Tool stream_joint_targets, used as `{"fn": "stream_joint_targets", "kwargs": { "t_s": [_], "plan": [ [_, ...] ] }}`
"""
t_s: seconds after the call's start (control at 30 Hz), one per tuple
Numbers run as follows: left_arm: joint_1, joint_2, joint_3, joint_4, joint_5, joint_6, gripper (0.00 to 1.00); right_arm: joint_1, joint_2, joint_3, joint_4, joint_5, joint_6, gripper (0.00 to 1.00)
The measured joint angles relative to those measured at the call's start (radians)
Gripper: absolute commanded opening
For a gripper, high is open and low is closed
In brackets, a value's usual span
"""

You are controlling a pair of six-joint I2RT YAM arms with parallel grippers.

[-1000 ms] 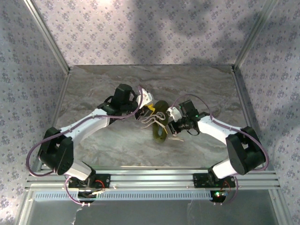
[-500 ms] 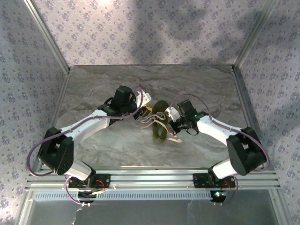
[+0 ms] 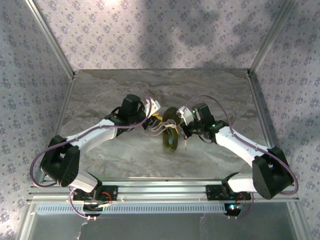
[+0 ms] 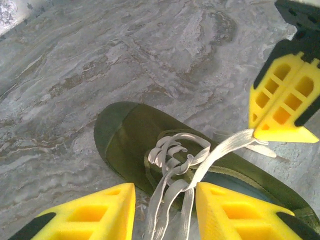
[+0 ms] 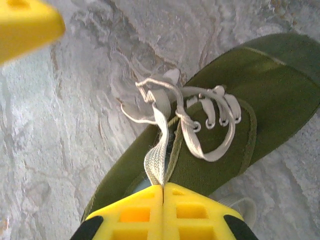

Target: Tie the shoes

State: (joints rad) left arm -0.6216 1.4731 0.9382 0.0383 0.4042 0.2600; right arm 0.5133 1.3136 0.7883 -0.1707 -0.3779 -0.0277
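The olive-green shoe (image 3: 170, 134) is seen at the centre of the marbled worktop (image 3: 115, 90) in the top view, its length running up and down the frame. Its whitish laces (image 5: 200, 125) are threaded over the tongue. One strand is drawn taut toward the bottom of the right wrist frame, where it is pinched between the fully closed fingers of the right pincer (image 5: 163, 189), which is held over the shoe's opening. The left pincer (image 4: 165, 187) is placed just left of the shoe in the top view. Its fingers are parted, and loose lace strands are seen passing between them without being clamped.
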Motion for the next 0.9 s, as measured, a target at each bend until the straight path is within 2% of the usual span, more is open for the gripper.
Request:
{"fn": "stream_joint_targets", "kwargs": {
  "t_s": [0.03, 0.1, 0.37, 0.9],
  "plan": [
    [-0.001, 0.001, -0.008, 0.020, 0.003, -0.013, 0.47, 0.000, 0.000, 0.000, 0.014, 0.000, 0.012, 0.00],
    [-0.006, 0.002, -0.026, 0.067, 0.005, -0.034, 0.48, 0.000, 0.002, 0.000, 0.041, -0.002, 0.033, 0.00],
    [-0.046, 0.020, -0.113, 0.217, 0.000, -0.037, 0.42, 0.001, 0.029, 0.000, 0.101, -0.007, 0.073, 0.00],
    [-0.082, 0.117, -0.126, 0.371, 0.000, -0.034, 0.44, 0.011, 0.051, -0.006, 0.170, -0.035, 0.096, 0.00]
  ]
}}
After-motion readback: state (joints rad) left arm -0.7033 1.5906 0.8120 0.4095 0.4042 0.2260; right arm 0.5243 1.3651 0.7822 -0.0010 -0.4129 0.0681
